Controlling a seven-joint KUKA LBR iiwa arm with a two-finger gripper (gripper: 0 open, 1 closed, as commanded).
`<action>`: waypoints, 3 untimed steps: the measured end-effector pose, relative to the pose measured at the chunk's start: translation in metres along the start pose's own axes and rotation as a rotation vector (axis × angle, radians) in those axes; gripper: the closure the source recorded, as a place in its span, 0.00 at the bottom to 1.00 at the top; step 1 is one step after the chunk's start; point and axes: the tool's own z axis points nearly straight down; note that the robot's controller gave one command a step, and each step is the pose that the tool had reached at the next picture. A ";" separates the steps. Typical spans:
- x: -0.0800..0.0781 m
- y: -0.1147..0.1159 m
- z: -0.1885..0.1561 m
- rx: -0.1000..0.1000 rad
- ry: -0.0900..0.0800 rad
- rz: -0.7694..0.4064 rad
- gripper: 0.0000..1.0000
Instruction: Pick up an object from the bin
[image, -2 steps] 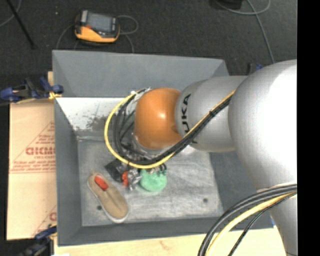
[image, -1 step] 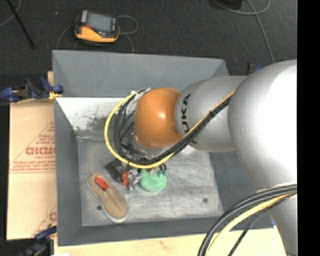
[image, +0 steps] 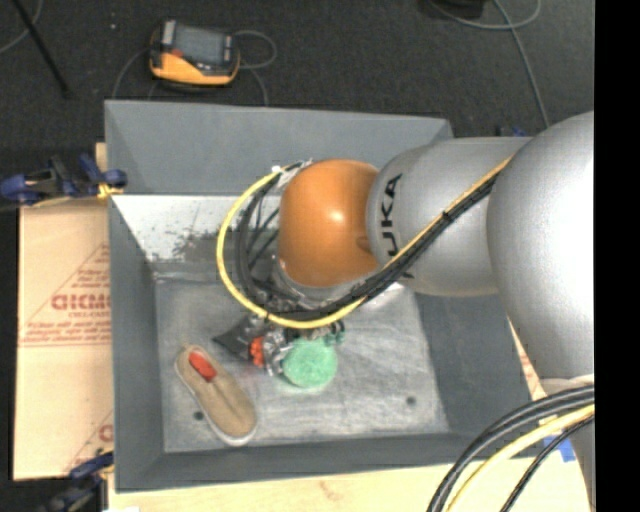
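Down low in the grey bin (image: 130, 330), beneath the orange wrist cover (image: 320, 225): the tool (image: 255, 345), close against the left side of a green round spongy lump (image: 308, 367). Cannot tell how far open, nor whether gripping anything; hidden under wrist and cables (image: 232, 262). Cannot tell either whether set round the lump or merely beside it. A speck of red (image: 258, 350) just left of the lump, at the tool's tip; bin thing or robot part, impossible to say. Further left of the lump and a little lower, apart from it: a flat beige sole-shaped piece (image: 222, 400) with a small orange-red bit (image: 203, 366) on its upper end.

Risks, judged from here:
- Closing off-centre on the lump: likely to squeeze it out sideways, given the round, soft look.
- Lifting on a shallow hold: likely to drop it back.
- Sweeping further left of the lump: likely to shove the beige piece against the bin wall.
- Pressing lower beside the lump: likely to jam the tip on the bin floor.
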 end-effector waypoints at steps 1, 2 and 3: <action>-0.010 0.022 -0.083 0.000 -0.004 -0.013 1.00; -0.010 0.022 -0.083 0.000 -0.004 -0.012 1.00; 0.004 0.009 -0.128 0.000 0.002 -0.078 1.00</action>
